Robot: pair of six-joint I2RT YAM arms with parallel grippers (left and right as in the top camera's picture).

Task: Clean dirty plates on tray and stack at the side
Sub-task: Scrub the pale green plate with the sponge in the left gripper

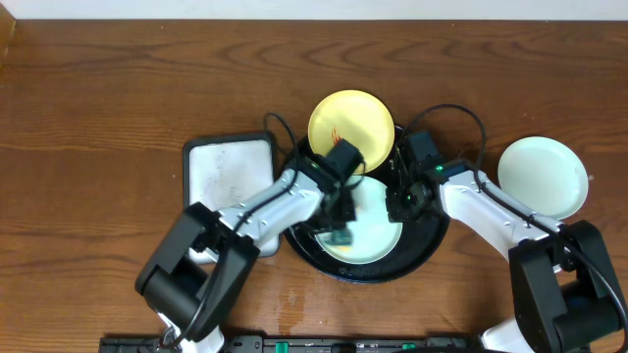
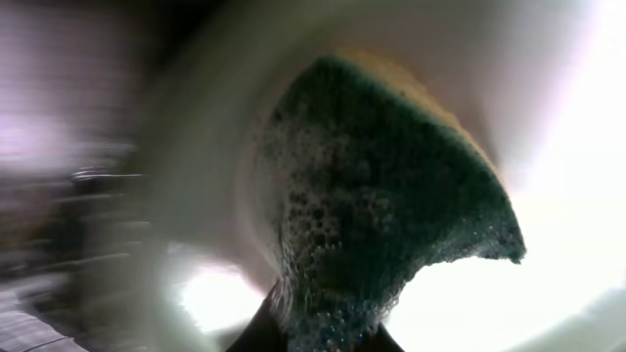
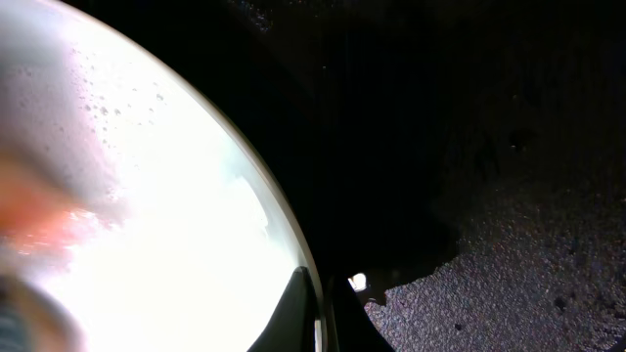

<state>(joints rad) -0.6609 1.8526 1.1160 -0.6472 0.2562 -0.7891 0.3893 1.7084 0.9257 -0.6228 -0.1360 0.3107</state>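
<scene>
A pale mint plate (image 1: 378,235) lies in the black tray (image 1: 422,253). My left gripper (image 1: 339,230) is shut on a green sponge (image 2: 391,225) and presses it on that plate's face (image 2: 548,293). My right gripper (image 1: 400,204) is shut on the plate's right rim (image 3: 311,293); the plate fills the left of the right wrist view (image 3: 147,215). A yellow plate (image 1: 351,123) with a red smear leans at the tray's back edge. A second mint plate (image 1: 543,176) lies on the table to the right of the tray.
A small white rectangular tray (image 1: 228,169) with a black rim sits left of the black tray, partly under my left arm. Bare wooden table (image 1: 118,108) lies all around. The tray floor (image 3: 509,147) is dark and wet.
</scene>
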